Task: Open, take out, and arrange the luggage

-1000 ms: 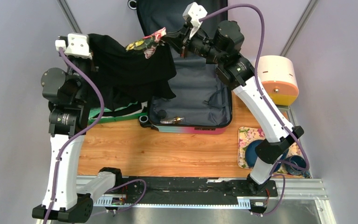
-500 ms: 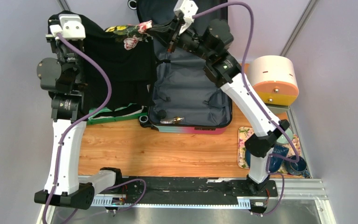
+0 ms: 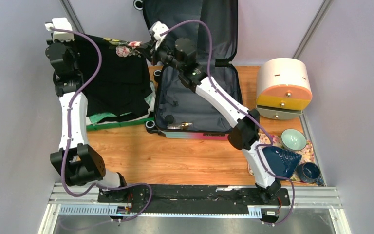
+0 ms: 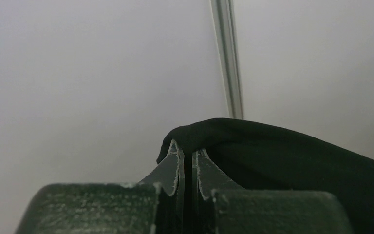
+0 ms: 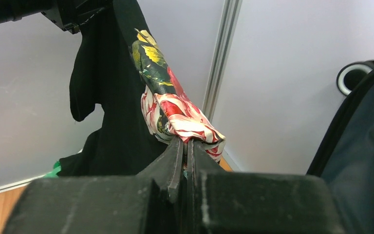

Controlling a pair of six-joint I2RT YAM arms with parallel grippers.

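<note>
Tabletop [image 3: 175, 156]: claws [image 4: 187, 148] [image 5: 186, 141] seemingly tight on garment [image 3: 117, 83]

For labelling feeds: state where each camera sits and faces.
Top external: overhead behind the bases, looking down at the open luggage; both arms show.
Left wrist: on the left gripper, facing the wall; shut fingers pinch the black garment.
Right wrist: on the right gripper, facing the wall; fingers pinch its floral trim.
All three share the garment.
</note>
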